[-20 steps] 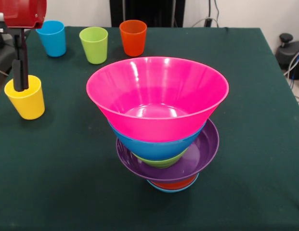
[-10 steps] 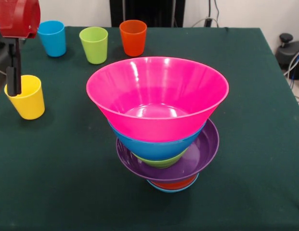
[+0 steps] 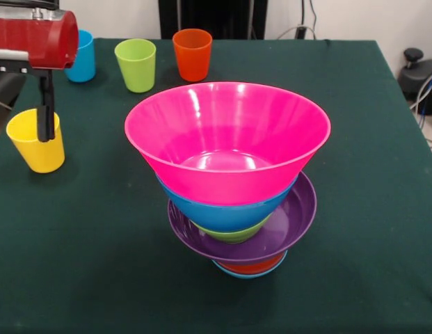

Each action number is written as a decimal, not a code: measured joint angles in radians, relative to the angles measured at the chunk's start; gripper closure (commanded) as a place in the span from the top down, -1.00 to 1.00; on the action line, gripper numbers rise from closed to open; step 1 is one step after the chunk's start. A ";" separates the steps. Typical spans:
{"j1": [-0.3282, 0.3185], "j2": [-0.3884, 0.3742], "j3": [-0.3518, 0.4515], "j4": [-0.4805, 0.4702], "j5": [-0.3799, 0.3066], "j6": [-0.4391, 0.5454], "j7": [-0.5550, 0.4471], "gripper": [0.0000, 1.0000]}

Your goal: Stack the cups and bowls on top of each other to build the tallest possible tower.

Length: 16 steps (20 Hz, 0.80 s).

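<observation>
Tower sits mid-counter: light-blue and orange bowls at the bottom, then purple, green, blue, big pink bowl on top. Out at 10 o'clock, the pincer hangs at the yellow cup, black finger at its rim; can't tell how wide it's open. Blue, green, orange cups line up at 11 to 12 o'clock.

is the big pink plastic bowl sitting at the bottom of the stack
No, the large pink plastic bowl sits on top of the stack, with the deep blue bowl directly under it and the wide purple bowl lower down.
</observation>
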 measured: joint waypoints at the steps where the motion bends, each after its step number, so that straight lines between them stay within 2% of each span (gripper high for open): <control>1: 0.002 0.000 -0.003 0.004 0.002 0.000 0.000 1.00; 8: 0.018 -0.008 -0.035 0.046 0.018 0.000 0.000 1.00; 16: 0.033 -0.050 -0.060 0.119 0.061 0.000 0.000 1.00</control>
